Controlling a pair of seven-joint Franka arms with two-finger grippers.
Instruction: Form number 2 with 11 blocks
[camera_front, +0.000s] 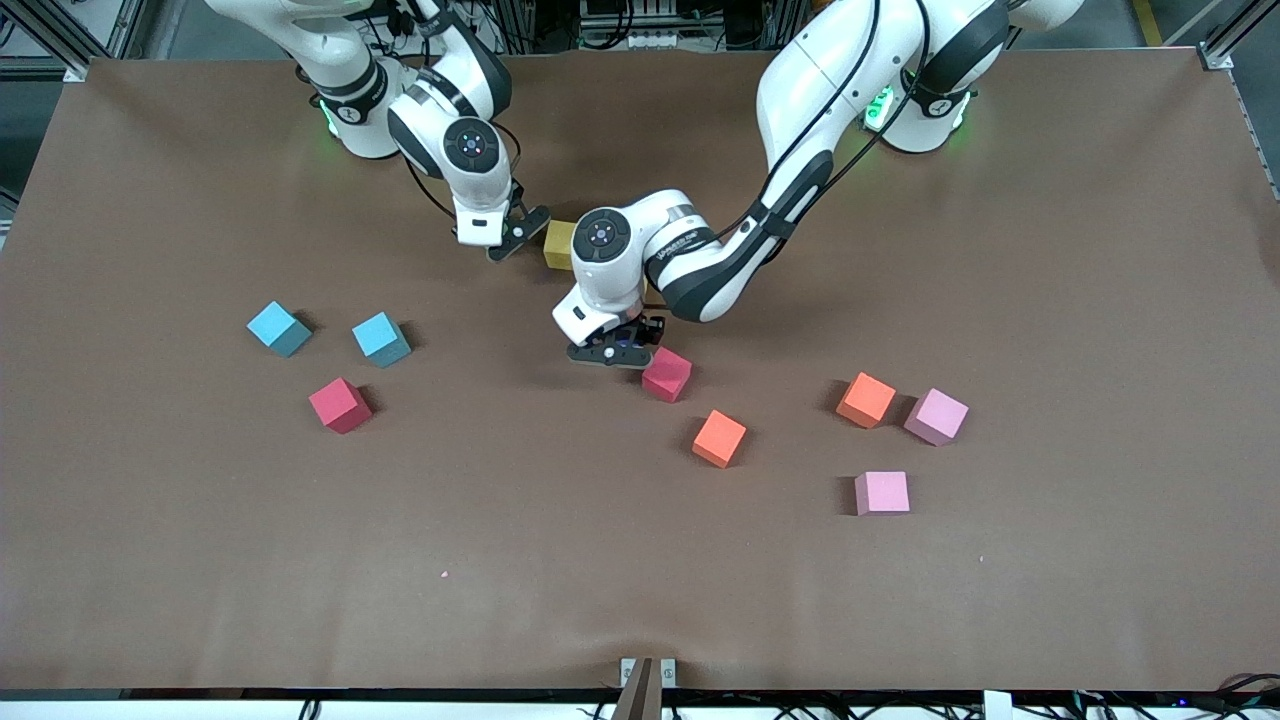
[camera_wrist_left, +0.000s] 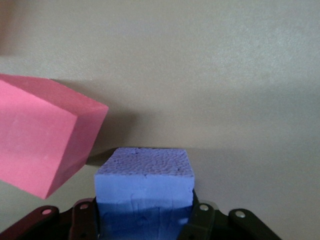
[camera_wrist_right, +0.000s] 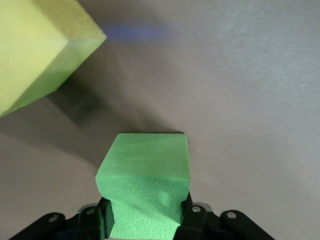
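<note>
I have the left hand pinching a purple foam cube and the right hand pinching a green foam cube; I'd set each down square beside the yellow foam cube.

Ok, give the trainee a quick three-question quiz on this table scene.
1. True or false: the left gripper is shut on a purple block.
2. The right gripper grips a block of which colour? A green, B orange, C light blue.
3. Fill in: the yellow block lies ___ from the front camera than the two orange blocks.

Key: 1 true; 2 A, the green block; 3 farther.
</note>
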